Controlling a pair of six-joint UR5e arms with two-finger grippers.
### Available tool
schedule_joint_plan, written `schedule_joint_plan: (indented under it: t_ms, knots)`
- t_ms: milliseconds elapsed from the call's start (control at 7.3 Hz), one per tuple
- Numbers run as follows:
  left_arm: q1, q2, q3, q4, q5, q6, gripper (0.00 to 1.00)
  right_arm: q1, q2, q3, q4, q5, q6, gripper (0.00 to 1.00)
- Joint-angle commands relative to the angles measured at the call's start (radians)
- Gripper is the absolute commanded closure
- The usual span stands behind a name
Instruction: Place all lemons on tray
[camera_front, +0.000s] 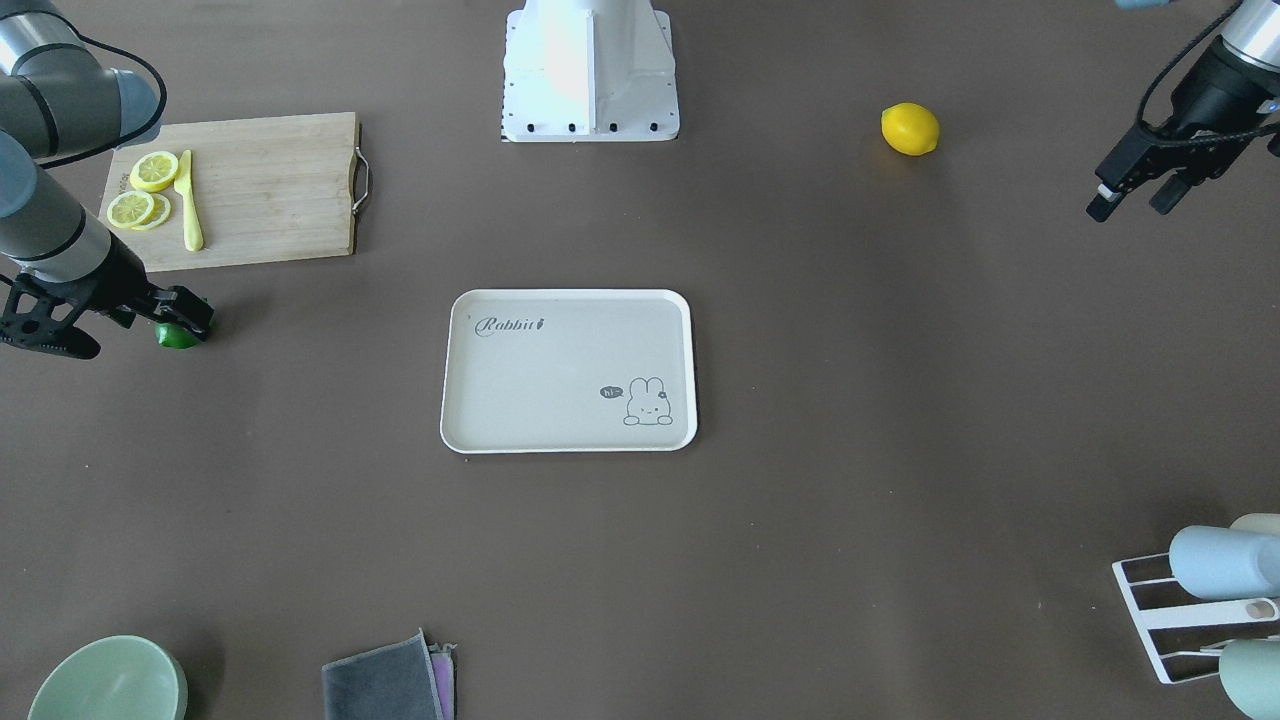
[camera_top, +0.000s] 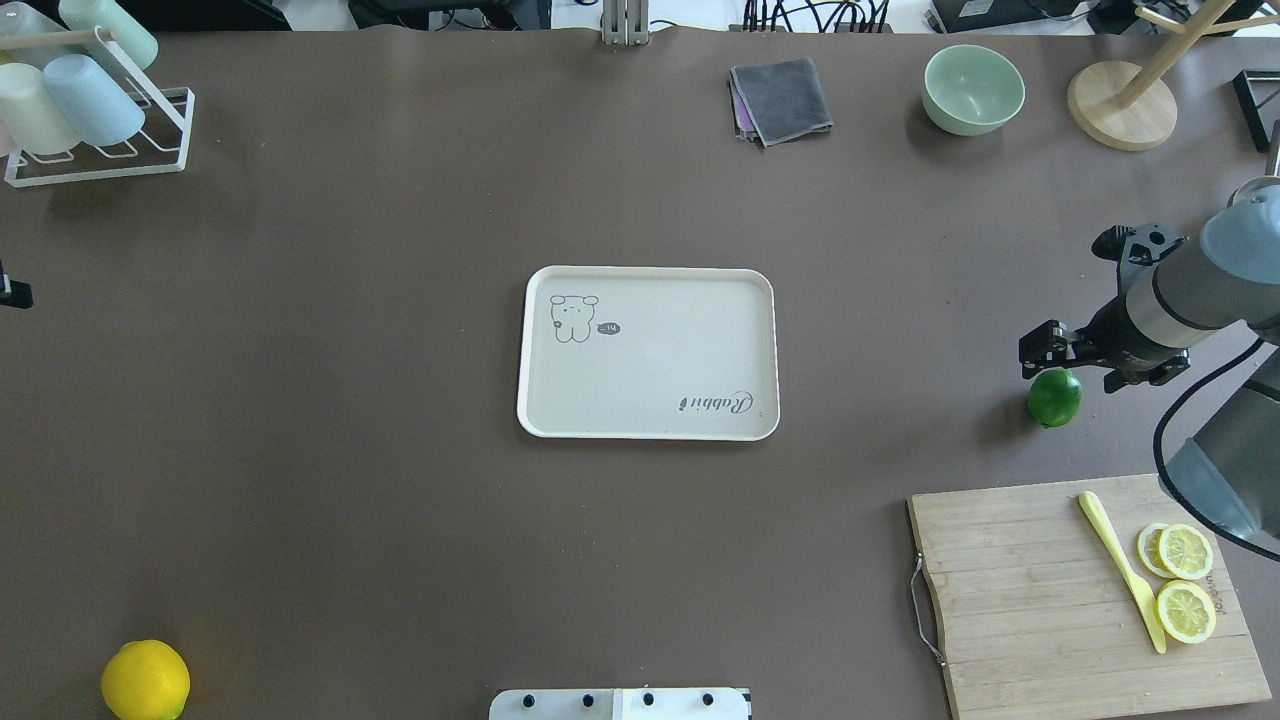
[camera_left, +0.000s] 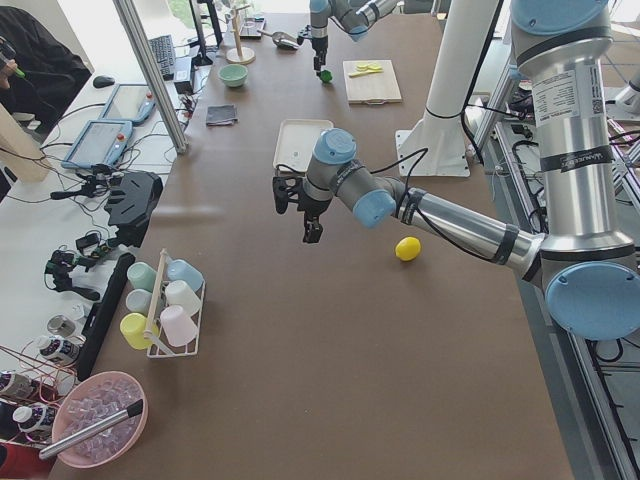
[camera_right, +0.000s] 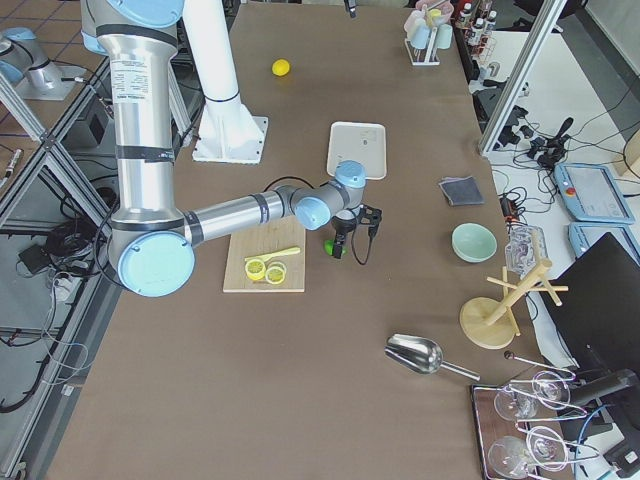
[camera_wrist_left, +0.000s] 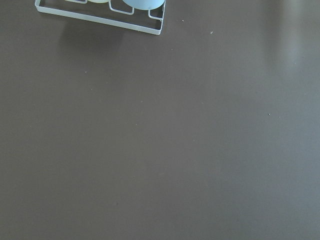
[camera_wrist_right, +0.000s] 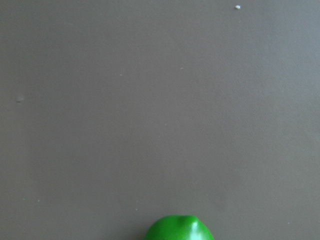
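The tray (camera_front: 570, 293) lies mid-table with nothing on it and also shows in the overhead view (camera_top: 650, 270). The green lemon (camera_top: 1055, 397) rests on the table beside the cutting board. My right gripper (camera_front: 180, 312) hovers directly over it, jaws apparently open. In the right wrist view only the top of the green lemon (camera_wrist_right: 179, 229) shows, at the bottom edge. The yellow lemon (camera_front: 910, 129) lies alone near my base on my left side, also seen in the overhead view (camera_top: 145, 680). My left gripper (camera_front: 1130, 205) is open and empty, raised well off to the yellow lemon's side.
A wooden cutting board (camera_top: 1010, 590) with lemon slices (camera_top: 1185, 580) and a yellow knife (camera_top: 1120, 560) lies beside the green lemon. A green bowl (camera_top: 973, 88), grey cloth (camera_top: 785, 98), wooden stand (camera_top: 1120, 105) and cup rack (camera_top: 90, 100) line the far edge.
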Motion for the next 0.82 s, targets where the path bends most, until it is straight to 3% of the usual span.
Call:
schedule_joint_plan:
  t_ms: [0, 137, 274, 411, 548, 685]
  knots:
    - [0.023, 0.014, -0.012, 0.000, -0.001, 0.000, 0.02, -0.009, -0.002, -0.002, -0.001, 0.000, 0.002, 0.00]
    - [0.043, 0.025, -0.014, 0.000, -0.001, 0.000, 0.02, -0.016, -0.002, -0.003, -0.002, -0.001, 0.002, 0.00]
    - [0.052, 0.026, -0.021, 0.000, -0.003, -0.001, 0.02, -0.019, -0.002, -0.006, -0.001, 0.000, 0.000, 0.08]
    - [0.054, 0.026, -0.028, 0.000, -0.003, 0.000, 0.02, -0.027, 0.001, -0.008, -0.002, 0.000, 0.002, 0.34]
    - [0.054, 0.026, -0.028, 0.000, -0.004, 0.000, 0.02, -0.029, 0.002, -0.011, -0.002, 0.002, 0.002, 0.73]
    - [0.054, 0.026, -0.034, 0.000, -0.010, -0.001, 0.02, -0.029, 0.005, -0.011, -0.004, 0.003, 0.002, 1.00]
